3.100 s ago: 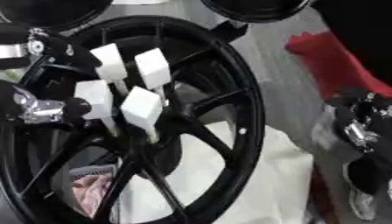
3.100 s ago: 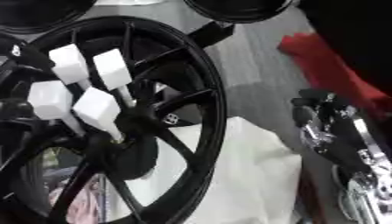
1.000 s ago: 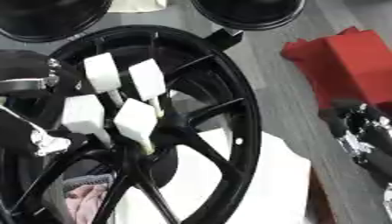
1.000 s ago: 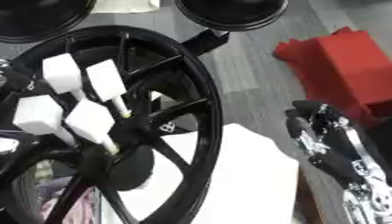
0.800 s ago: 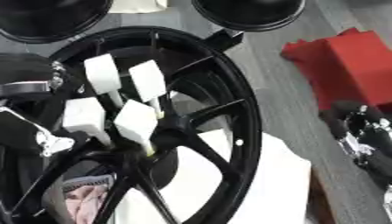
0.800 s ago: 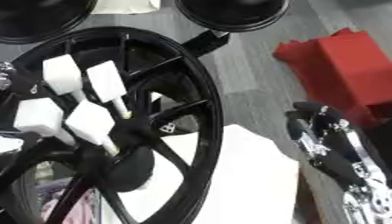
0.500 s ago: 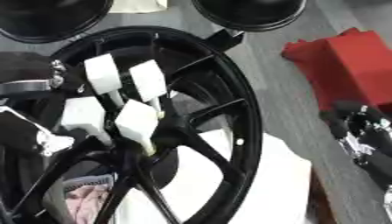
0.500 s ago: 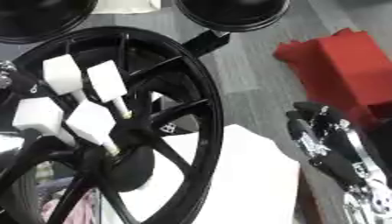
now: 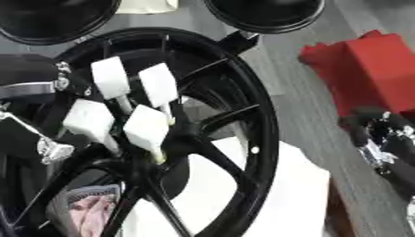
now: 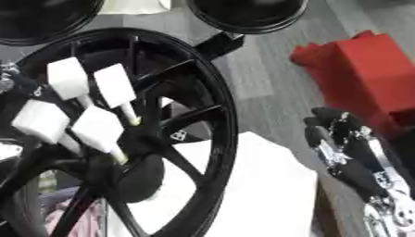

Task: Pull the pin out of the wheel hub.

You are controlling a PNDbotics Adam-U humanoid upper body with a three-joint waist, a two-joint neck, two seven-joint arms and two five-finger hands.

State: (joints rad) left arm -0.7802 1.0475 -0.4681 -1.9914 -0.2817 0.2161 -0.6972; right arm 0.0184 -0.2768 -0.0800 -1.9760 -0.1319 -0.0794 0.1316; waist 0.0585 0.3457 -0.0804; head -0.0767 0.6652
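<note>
A large black spoked wheel (image 9: 263,139) lies tilted across the left half of the view. Several pins with white block heads stick out around its hub (image 9: 174,136): two upper ones (image 9: 110,76) (image 9: 158,84) and two lower ones (image 9: 87,118) (image 9: 146,126). My left hand (image 9: 40,139), black with silver parts, sits at the left edge beside the lower left pin; its fingers are hidden. My right hand (image 10: 344,152) hangs at the right, well apart from the wheel, fingers relaxed and holding nothing.
A red box (image 9: 369,69) lies at the upper right on the grey floor. A white sheet (image 9: 267,199) lies under the wheel's lower right. Two black round objects (image 9: 263,11) (image 9: 48,18) sit at the top edge. A pinkish cloth (image 9: 89,213) shows through the spokes.
The whole picture has shifted since three seconds ago, so the head moved. Over the last second the pins, wheel and both hands look about the same.
</note>
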